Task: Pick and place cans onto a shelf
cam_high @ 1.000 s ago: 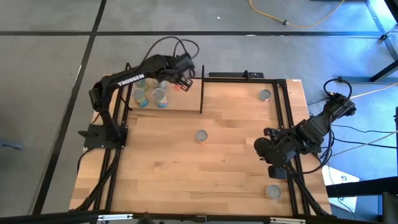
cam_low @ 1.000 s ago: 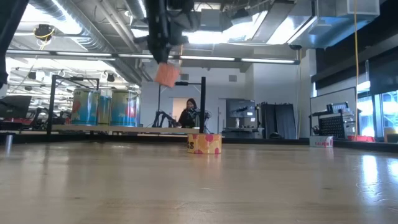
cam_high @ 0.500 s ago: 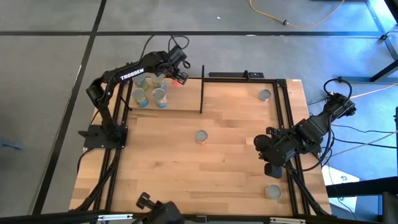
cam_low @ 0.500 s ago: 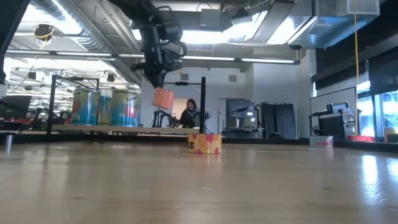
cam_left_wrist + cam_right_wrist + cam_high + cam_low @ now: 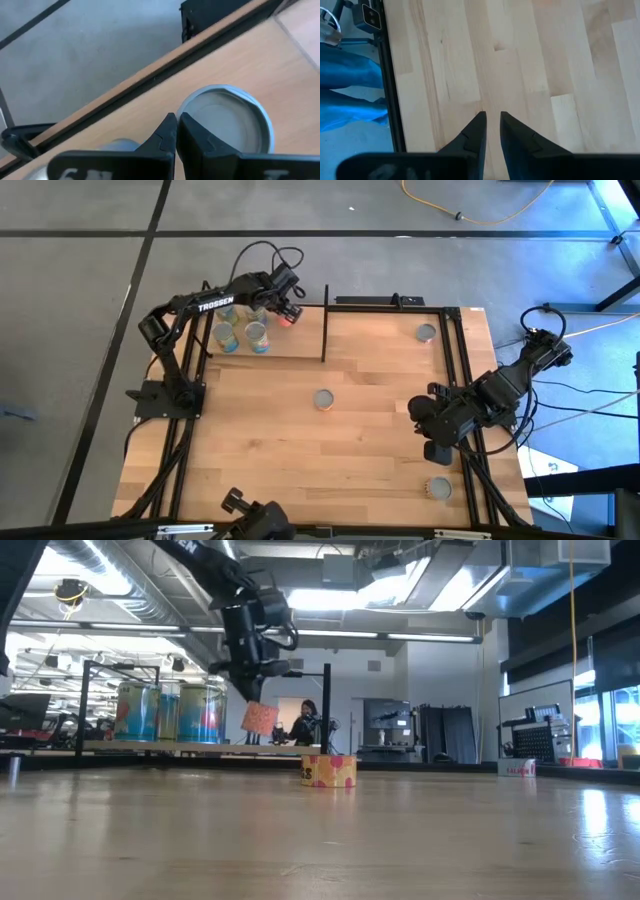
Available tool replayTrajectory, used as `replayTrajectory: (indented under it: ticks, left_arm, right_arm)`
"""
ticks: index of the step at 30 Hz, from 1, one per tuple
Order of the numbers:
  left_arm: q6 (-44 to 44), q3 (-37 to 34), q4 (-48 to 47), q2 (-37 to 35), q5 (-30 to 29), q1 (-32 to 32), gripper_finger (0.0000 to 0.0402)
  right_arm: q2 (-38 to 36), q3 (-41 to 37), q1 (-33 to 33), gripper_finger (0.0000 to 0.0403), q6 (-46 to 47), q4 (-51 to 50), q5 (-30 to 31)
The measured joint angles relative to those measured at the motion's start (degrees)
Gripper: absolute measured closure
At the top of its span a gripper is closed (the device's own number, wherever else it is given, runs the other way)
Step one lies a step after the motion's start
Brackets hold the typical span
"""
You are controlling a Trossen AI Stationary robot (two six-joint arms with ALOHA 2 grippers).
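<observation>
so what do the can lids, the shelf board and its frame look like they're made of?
Can lid: looks like bare metal, dull silver with a raised rolled rim.
Shelf board: light wood, matte, faint grain; solid or laminate can't be told.
Frame rod: probably metal, thin, straight, matte black.

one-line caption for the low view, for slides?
Left end effector carries an orange-red can down toward the shelf, beside two blue cans; another can waits mid-table.
</observation>
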Motion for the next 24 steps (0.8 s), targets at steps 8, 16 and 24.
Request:
replayTrajectory:
  ticks: [8,16,24]
  left_arm:
    - [0.1,-3.7,2.3,0.0,0.0,0.0,0.0401]
    - [4.7,-4.0,3.3,0.0,0.8,0.0,0.0384]
    - [4.6,-4.0,3.0,0.0,1.8,-0.2,0.0357]
  right_arm:
    - [0.0,0.0,0.0,0.0346,0.0,0.0,0.0]
    - [0.0,0.0,0.0,0.0346,0.2,0.0,0.0]
    - [0.0,0.0,0.0,0.0346,1.4,0.0,0.0]
